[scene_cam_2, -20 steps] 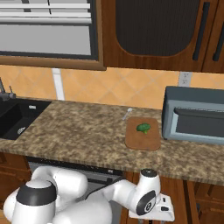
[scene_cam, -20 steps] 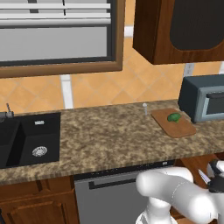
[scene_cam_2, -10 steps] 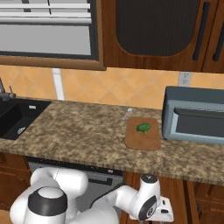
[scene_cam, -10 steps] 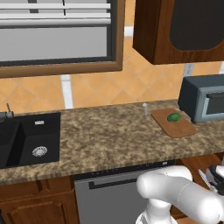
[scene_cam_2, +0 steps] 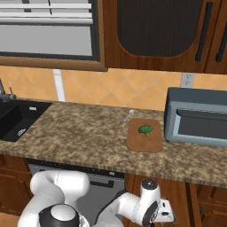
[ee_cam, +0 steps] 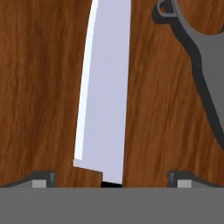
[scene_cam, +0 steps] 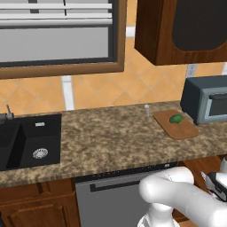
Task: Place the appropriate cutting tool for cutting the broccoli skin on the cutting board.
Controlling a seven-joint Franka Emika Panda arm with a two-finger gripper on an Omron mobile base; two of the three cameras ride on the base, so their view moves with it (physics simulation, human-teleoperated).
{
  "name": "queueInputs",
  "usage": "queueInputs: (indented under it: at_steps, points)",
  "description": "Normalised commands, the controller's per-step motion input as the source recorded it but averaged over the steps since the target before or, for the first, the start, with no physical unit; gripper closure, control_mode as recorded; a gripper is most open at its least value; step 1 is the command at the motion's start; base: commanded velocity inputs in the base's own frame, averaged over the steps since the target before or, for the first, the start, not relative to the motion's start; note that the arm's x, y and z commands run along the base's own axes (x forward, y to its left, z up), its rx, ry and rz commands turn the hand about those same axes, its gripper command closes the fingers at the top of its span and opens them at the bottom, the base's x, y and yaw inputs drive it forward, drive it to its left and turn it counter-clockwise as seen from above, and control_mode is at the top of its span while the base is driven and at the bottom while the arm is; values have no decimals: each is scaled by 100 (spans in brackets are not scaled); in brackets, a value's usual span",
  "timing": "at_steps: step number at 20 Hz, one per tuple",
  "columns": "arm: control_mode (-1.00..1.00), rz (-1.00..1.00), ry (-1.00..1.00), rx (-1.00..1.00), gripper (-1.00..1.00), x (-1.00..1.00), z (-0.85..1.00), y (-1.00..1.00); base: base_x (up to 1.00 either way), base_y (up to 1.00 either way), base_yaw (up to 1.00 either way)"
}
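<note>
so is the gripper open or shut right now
Open: in the hand view the gripper fingertips stand wide apart, either side of the knife.

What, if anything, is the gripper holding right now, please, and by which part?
Nothing is held: the gripper is open, its fingertips apart either side of a pale blade on wood.

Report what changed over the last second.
The arm sank lower below the counter edge, with its wrist dropping toward the bottom right in the right base view. The claw took hold of nothing; its jaws stand open over a pale blade. The broccoli on the board, the toaster oven and the sink stayed put.
</note>
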Motion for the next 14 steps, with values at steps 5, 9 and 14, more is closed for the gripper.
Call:
queueInputs:
  at_steps: [5,9,14]
  points:
    - [-100,10,-2,2,-100,17,-37,0,0,0,0]
    - [-100,9,-1,4,-100,0,-49,0,0,0,0]
    - [-100,7,0,1,100,-2,-65,2,0,0,0]
